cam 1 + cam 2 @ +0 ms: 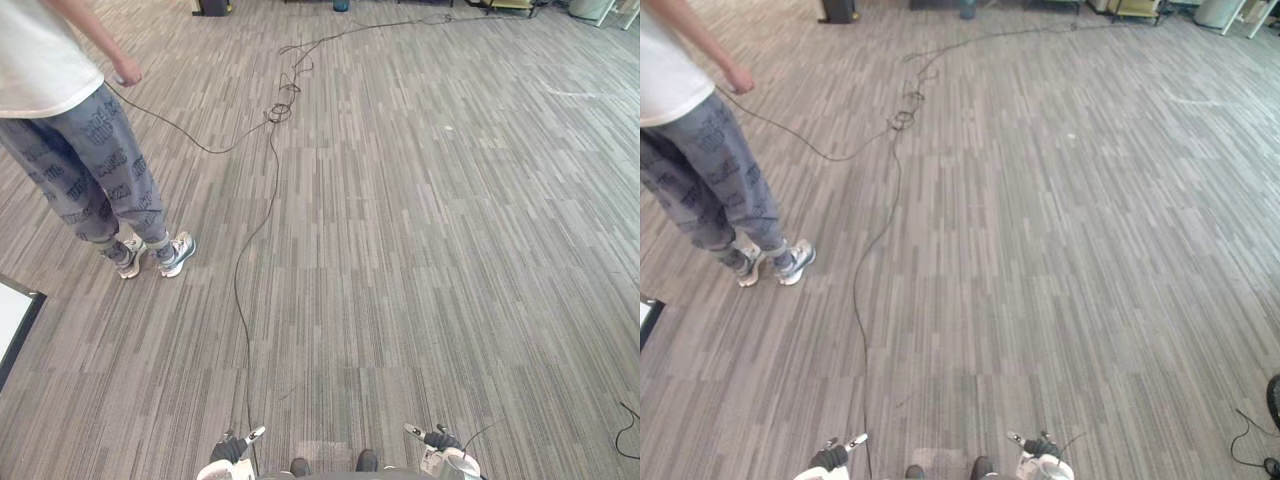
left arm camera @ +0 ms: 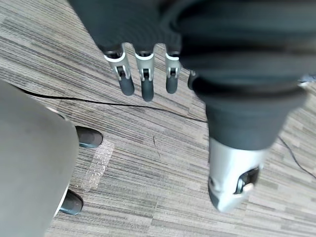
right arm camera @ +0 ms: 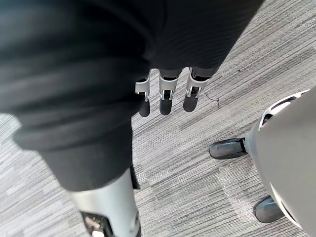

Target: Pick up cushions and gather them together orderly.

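Note:
My left hand (image 2: 142, 79) hangs over the grey striped carpet with its fingers straight and nothing in it. Its thumb (image 2: 232, 177) stands apart from them. My right hand (image 3: 167, 96) hangs the same way, fingers straight and holding nothing. From the head camera both hands sit at the bottom edge, the left hand (image 1: 232, 452) and the right hand (image 1: 440, 442), low at my sides above bare carpet.
A person (image 1: 75, 150) in a white top, patterned grey trousers and sneakers stands at the left. A white board with a dark frame (image 1: 14, 318) lies at the left edge. A dark bin (image 1: 212, 6) stands at the far side. Open carpet (image 1: 430, 230) stretches ahead and to the right.

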Available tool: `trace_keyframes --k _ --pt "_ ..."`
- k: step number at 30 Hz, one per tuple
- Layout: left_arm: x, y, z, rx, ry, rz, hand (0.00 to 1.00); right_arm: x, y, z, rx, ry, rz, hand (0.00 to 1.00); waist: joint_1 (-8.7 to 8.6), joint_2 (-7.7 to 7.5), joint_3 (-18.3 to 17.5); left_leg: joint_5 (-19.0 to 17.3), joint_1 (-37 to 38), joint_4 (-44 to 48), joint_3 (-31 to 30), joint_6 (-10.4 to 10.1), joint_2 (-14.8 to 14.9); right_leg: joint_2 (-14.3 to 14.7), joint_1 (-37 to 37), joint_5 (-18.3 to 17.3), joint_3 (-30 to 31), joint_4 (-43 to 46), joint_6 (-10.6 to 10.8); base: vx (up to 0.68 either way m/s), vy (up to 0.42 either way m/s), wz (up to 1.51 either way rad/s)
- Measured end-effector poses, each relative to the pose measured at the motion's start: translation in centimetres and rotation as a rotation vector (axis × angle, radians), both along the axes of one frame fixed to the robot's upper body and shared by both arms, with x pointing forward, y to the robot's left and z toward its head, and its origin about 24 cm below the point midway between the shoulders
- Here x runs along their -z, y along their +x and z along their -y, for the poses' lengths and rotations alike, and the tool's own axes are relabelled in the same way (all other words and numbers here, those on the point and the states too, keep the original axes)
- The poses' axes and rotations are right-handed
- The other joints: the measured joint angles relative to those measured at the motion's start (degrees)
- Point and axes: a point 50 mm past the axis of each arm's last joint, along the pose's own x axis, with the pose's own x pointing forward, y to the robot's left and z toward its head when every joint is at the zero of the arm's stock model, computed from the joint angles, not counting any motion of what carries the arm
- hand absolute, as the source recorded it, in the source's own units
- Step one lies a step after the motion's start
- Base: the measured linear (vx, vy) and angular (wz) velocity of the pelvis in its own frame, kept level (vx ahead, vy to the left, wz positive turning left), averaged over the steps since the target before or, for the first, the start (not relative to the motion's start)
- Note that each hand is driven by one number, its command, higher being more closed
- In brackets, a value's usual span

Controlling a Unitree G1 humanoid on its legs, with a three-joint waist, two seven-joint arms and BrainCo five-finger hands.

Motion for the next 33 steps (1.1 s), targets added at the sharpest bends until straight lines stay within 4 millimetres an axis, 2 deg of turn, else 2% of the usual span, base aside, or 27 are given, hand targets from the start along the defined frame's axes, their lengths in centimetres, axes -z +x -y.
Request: trace_keyframes --k 6,8,10,11,12,13,14,15,17,18,19,20,21,22,24,26,27,28,29,30,31,32,33 --pt "-0.2 0.6 -0.3 0.036 0.015 -0.001 0.0 0.0 0.1 -0.1 0.016 0.007 0.005 0.0 -0.17 -0.31 0.3 -0.4 -3.1 1.8 -0.8 -0.3 -0.3 -0.5 -1.4 -1.1 -1.2 0.1 -0.1 -0.01 -0.013 0.13" --pt "-0.2 0.9 -0.3 0.034 0.016 0.008 0.0 0.0 0.1 0.1 0.027 0.007 0.009 0.0 -0.33 -0.32 0.8 -3.9 -6.6 9.0 -1.3 -0.6 -0.1 -1.1 -2.1 -2.6 -1.9 2.1 -0.3 0.03 -0.008 0.3" --pt "-0.7 1.9 -0.6 0.029 0.025 0.053 0.0 -0.1 0.2 0.1 0.046 0.011 0.019 0.0 0.52 -0.6 2.0 -8.2 -13.1 25.5 1.1 -3.8 1.3 -1.8 -1.7 -4.9 -2.0 4.7 -0.6 0.02 -0.027 0.08" --pt "-0.9 2.1 -0.6 0.014 0.024 0.068 0.0 -0.1 0.2 0.2 0.046 0.009 0.023 0.0 0.61 -0.48 2.3 -8.7 -15.7 32.0 2.5 -4.3 2.3 -1.9 -1.2 -5.6 -2.0 5.2 -1.0 0.0 0.0 0.0" --pt "-0.9 2.2 -0.6 0.001 0.022 0.078 0.0 -0.2 0.3 0.2 0.046 0.008 0.029 0.0 0.77 -0.4 2.8 -8.7 -17.3 36.5 3.7 -4.3 3.0 -2.0 -0.4 -6.0 -2.0 5.5 -1.4 0.04 0.016 -0.17" --pt "-1.0 2.3 -0.5 -0.009 0.017 0.088 0.0 -0.4 0.8 0.1 0.039 0.004 0.05 0.0 1.22 -0.15 3.5 -10.3 -19.4 42.9 6.1 -3.6 5.5 -2.0 0.7 -6.9 -2.0 6.1 -1.7 0.1 0.083 -0.27" --pt "-1.1 2.6 -0.3 -0.008 0.015 0.105 0.0 -0.6 1.0 0.3 0.037 -0.005 0.066 0.0 1.41 0.74 3.7 -12.2 -20.8 45.7 8.3 -2.7 8.3 -1.9 1.7 -8.0 -1.5 6.5 -1.5 0.1 0.105 -0.25" --pt "-1.1 2.8 -0.2 -0.005 0.015 0.11 0.0 -0.7 1.1 0.4 0.039 -0.01 0.073 0.0 1.3 0.96 3.8 -12.8 -21.8 46.0 9.2 -2.5 9.2 -2.1 1.9 -8.6 -1.5 6.8 -1.3 0.11 0.111 -0.11" --pt "-1.3 3.1 -0.2 -0.003 0.015 0.123 0.0 -0.8 1.2 0.7 0.041 -0.02 0.079 0.0 1.33 0.85 3.8 -12.2 -25.2 38.6 10.7 -2.3 10.3 -3.8 2.2 -9.6 -1.4 6.8 0.2 0.16 0.149 0.02" --pt "-1.3 3.2 -0.1 -0.004 0.015 0.128 0.0 -0.7 1.0 0.7 0.046 -0.023 0.073 0.0 1.39 0.78 3.7 -8.4 -25.9 29.2 11.0 -3.1 9.4 -5.1 2.2 -10.4 -1.5 6.9 1.6 0.32 0.273 -0.01" --pt "-1.3 3.2 -0.1 -0.007 0.014 0.131 0.0 -0.6 0.7 0.6 0.048 -0.02 0.063 0.0 2.06 0.16 3.3 0.2 -25.6 23.5 11.2 -3.0 7.5 -7.2 2.6 -11.3 -1.0 6.8 3.1 0.32 0.258 -0.03" --pt "-1.3 3.2 0.0 -0.009 0.011 0.128 0.0 -0.6 0.6 0.7 0.048 -0.021 0.061 0.0 2.25 0.06 2.9 0.5 -25.5 22.9 11.3 -1.6 6.6 -7.6 2.5 -11.3 -0.7 6.7 3.5 0.41 0.239 0.08" --pt "-1.3 3.2 -0.2 -0.01 0.016 0.125 0.0 -0.4 0.4 0.1 0.047 -0.005 0.055 0.0 2.09 -0.61 1.8 -0.7 -26.0 23.2 11.8 0.0 4.9 -9.0 1.9 -10.4 -0.5 6.6 3.7 0.52 0.244 0.11" --pt "-1.4 3.3 -0.5 -0.018 0.021 0.13 0.0 -0.4 0.7 -0.8 0.047 0.019 0.063 0.0 2.54 -1.53 2.0 -2.5 -25.8 25.1 12.7 1.4 4.6 -10.0 2.2 -8.8 1.3 6.8 3.9 0.53 0.237 0.1" --pt "-1.4 3.4 -0.7 -0.028 0.025 0.133 0.0 -0.3 0.7 -1.7 0.045 0.045 0.066 0.0 3.66 -2.53 1.6 -5.0 -23.4 26.1 14.3 1.9 4.5 -11.0 2.2 -7.8 4.6 10.4 4.5 0.48 0.231 -0.29" --pt "-1.3 3.1 -0.6 -0.017 0.025 0.121 0.0 -0.5 0.9 -1.9 0.04 0.047 0.088 0.0 3.55 -2.48 1.6 -7.7 -19.6 25.9 14.5 1.7 4.7 -11.8 -1.1 -7.3 6.8 22.1 5.3 0.33 0.16 -0.39" --pt "-1.3 3.0 -0.6 -0.008 0.026 0.116 0.0 -0.6 0.9 -1.8 0.042 0.043 0.095 0.0 3.34 -2.47 1.5 -9.2 -17.2 25.1 14.6 1.5 4.7 -12.5 -4.5 -5.9 8.2 31.7 7.1 0.39 0.178 -0.16" --pt "-1.2 2.9 -0.9 0.019 0.039 0.098 0.0 -0.8 1.2 -1.5 0.04 0.034 0.116 0.0 2.41 -2.79 1.9 -10.8 -12.3 22.7 14.5 1.6 4.0 -14.4 -12.7 -3.3 10.1 50.9 7.4 0.48 0.194 -0.08" --pt "-1.2 2.8 -0.9 0.026 0.041 0.092 0.0 -0.9 1.3 -1.5 0.04 0.03 0.121 0.0 2.06 -2.94 2.0 -11.1 -10.7 22.2 14.3 1.5 4.0 -14.6 -14.6 -3.6 9.9 55.1 7.1 0.41 0.125 0.02" --pt "-1.1 2.8 -0.9 0.025 0.038 0.086 0.0 -0.9 1.4 -1.2 0.039 0.023 0.127 0.0 1.73 -2.91 2.0 -11.5 -7.7 20.8 14.3 1.4 4.0 -14.7 -17.0 -4.9 8.9 60.4 5.6 0.42 0.067 -0.05" --pt "-1.0 2.7 -0.6 0.025 0.031 0.08 0.0 -1.1 1.5 -0.9 0.035 0.011 0.134 0.0 1.32 -2.43 2.3 -11.9 -2.8 17.7 14.2 1.2 4.1 -14.3 -20.3 -7.7 6.1 64.3 3.0 0.33 0.051 -0.09" --pt "-1.0 2.7 -0.5 0.026 0.028 0.078 0.0 -1.1 1.6 -0.7 0.033 0.007 0.137 0.0 1.07 -2.18 2.4 -11.9 -0.9 16.4 14.1 1.2 4.2 -13.9 -21.9 -8.8 4.9 64.4 2.7 0.5 0.048 0.0" --pt "-0.9 2.6 -0.3 0.028 0.021 0.068 0.0 -1.3 2.0 -0.3 0.029 -0.007 0.149 0.0 0.37 -1.62 2.7 -11.8 2.2 14.5 14.1 1.2 4.6 -12.7 -24.4 -11.7 1.6 61.0 1.4 0.41 -0.001 0.24"
